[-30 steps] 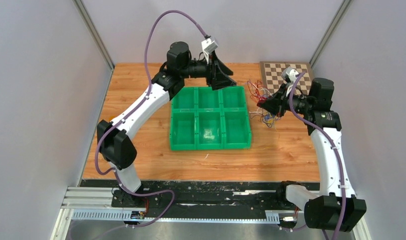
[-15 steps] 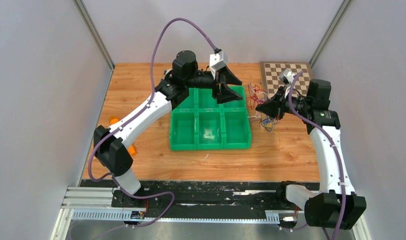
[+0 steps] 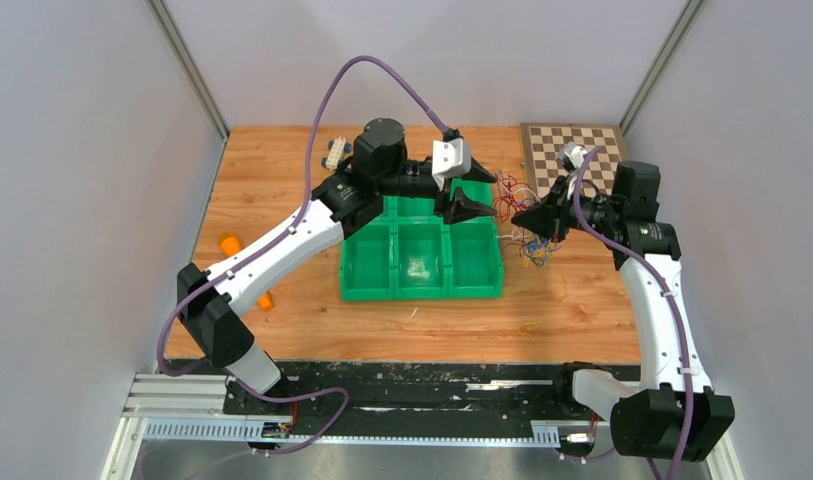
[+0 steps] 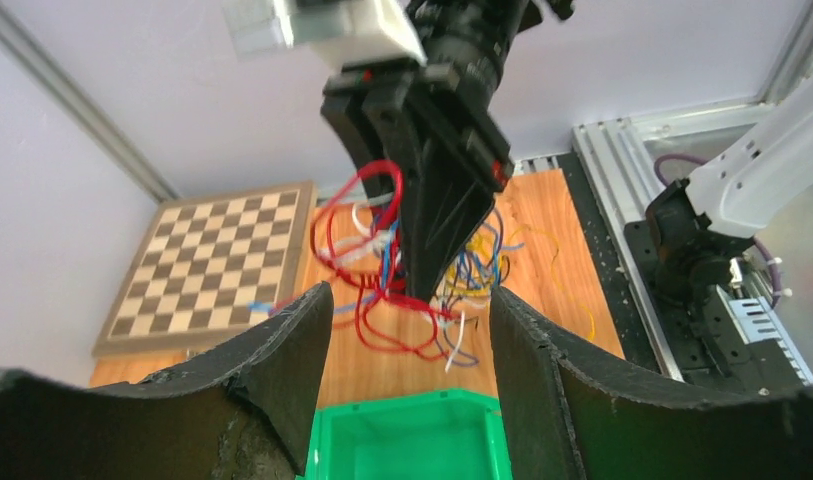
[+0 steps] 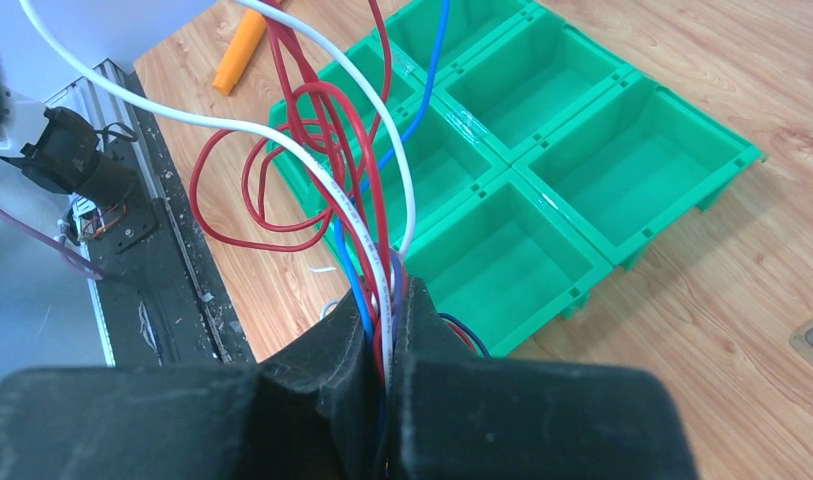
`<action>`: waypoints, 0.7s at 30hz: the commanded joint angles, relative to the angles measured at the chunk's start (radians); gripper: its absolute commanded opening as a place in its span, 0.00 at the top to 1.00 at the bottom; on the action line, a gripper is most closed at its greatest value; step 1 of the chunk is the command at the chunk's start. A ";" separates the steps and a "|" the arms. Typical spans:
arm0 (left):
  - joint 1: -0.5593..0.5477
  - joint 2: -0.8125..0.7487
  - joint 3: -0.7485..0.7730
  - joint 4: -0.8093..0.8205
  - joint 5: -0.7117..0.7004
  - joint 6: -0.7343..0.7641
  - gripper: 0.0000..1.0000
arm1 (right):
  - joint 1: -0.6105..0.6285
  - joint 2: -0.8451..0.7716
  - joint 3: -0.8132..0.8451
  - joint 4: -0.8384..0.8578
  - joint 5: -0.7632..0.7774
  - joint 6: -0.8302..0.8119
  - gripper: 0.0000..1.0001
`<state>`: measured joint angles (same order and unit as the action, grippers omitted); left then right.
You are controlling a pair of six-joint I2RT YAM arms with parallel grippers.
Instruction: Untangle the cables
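While your right pincer (image 5: 387,300) is clamped tight on the cables (image 5: 322,150), one tangled bunch sits right of the tray (image 3: 422,290), near the chessboard (image 3: 572,145). Your left pincer (image 3: 479,192) gapes wide, holding nothing, just beside them. One tray, six compartments; strands too tangled to count. Free tabletop (image 3: 582,320) lies between bunch and near edge.

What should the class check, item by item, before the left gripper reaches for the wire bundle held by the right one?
1. The right gripper shut on the cables: ok.
2. The left gripper open: ok.
3. Cables framed between the left fingers, left wrist view: ok.
4. One strand separated for grabbing: not ok, tangled.
5. Loops clear of green tray: cannot tell.
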<state>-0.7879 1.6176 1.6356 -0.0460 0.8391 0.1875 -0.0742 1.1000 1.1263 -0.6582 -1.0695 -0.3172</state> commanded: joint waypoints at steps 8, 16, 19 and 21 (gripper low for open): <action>-0.005 -0.142 -0.247 0.206 -0.195 -0.168 0.29 | 0.010 -0.055 -0.024 0.027 -0.006 0.026 1.00; -0.030 -0.034 -0.175 0.229 -0.248 -0.416 0.23 | 0.030 -0.074 -0.034 0.057 0.070 0.036 0.98; -0.033 0.016 -0.148 0.250 -0.253 -0.497 0.18 | 0.036 -0.086 -0.042 0.065 0.091 0.036 0.96; -0.040 0.043 -0.125 0.248 -0.256 -0.517 0.20 | 0.037 -0.092 -0.046 0.070 0.098 0.038 0.95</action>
<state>-0.8158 1.6188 1.4517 0.1570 0.6109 -0.2070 -0.0463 1.0443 1.0904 -0.6460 -0.9939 -0.2890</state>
